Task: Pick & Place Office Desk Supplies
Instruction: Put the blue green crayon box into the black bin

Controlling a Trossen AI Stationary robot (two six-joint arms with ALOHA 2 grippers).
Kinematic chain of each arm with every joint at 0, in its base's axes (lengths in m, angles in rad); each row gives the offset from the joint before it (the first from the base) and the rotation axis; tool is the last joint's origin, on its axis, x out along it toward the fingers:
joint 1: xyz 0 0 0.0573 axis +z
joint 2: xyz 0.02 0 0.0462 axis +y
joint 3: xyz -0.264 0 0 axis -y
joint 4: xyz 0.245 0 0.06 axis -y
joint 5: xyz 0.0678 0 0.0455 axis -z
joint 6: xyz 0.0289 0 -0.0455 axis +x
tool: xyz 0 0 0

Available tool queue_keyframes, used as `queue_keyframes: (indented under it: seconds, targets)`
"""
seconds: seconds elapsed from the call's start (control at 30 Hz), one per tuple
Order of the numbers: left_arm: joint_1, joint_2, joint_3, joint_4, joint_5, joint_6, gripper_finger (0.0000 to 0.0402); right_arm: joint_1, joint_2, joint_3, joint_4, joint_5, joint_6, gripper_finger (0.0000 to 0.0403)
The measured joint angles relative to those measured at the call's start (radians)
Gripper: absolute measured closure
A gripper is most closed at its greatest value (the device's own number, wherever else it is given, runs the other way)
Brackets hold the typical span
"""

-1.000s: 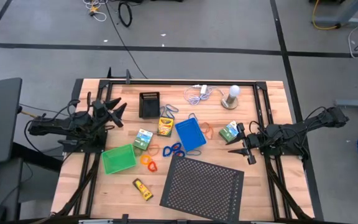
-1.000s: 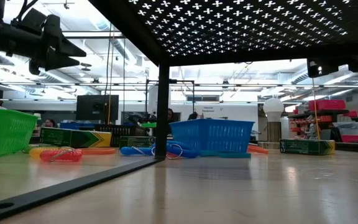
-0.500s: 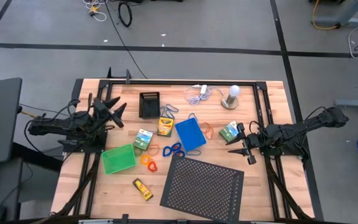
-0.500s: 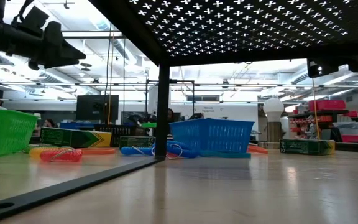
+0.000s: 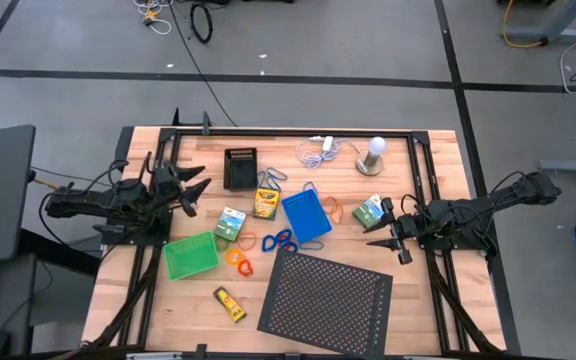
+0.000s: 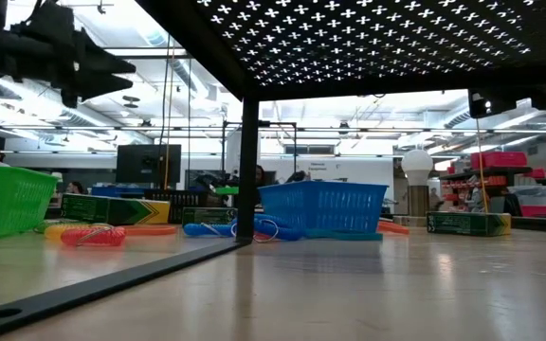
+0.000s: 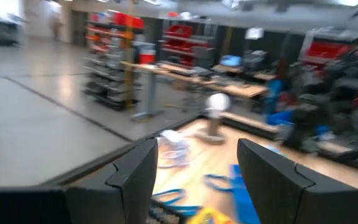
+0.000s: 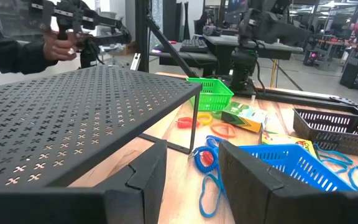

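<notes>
The left pincer [image 5: 196, 193] is seen raised above the counter [image 5: 423, 310], fingers spread moderately wide, nothing held. The right pincer [image 5: 385, 234] is likewise empty, its fingers parted to a middling gap, waiting raised beside the perforated sheet [image 5: 326, 292].

Risk, judged: the left pincer's wrist view is blurred, so the arm is taken to be in motion; a descent made on that aim could clip the rim of the black tray [image 5: 240, 167] or push the light boxes aside instead of straddling them. The supplies lie crowded, so a wide finger spread could catch two items at once. For the right pincer, the raised sheet stands close alongside; a sweep toward the loops could strike its edge or leg.

Nearest the left pincer, just ahead of its tips, lies the black tray; the green tray [image 5: 191, 255] lies near, to one side and back toward the arm. Slightly farther off are the small green-white box and the crayon box [image 5: 266, 202]. Beyond these sit the blue tray [image 5: 306, 217] and the blue loops [image 5: 280, 240], with orange loops [image 5: 238, 260] near the green tray. The yellow tube [image 5: 230, 304] lies well apart. A second green-white box [image 5: 370, 211] lies just beside the right pincer.
</notes>
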Motion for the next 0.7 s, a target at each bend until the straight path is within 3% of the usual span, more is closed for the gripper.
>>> queue_keyframes:
  seconds: [0.2, 0.3, 0.7]
  targets:
    - [0.000, 0.001, 0.000, 0.008, 0.381, 0.020, 0.0174, 0.000, 0.000, 0.000, 0.000, 0.000, -0.022, 0.0247]
    - [-0.001, 0.001, 0.000, 0.008, 0.506, 0.017, 0.0174, 0.000, 0.000, 0.000, 0.010, 0.002, -0.046, 0.0247]
    - [-0.001, 0.035, 0.000, 0.016, 0.495, 0.031, 0.0174, 0.000, -0.001, 0.000, 0.312, 0.046, 0.111, 0.0247]
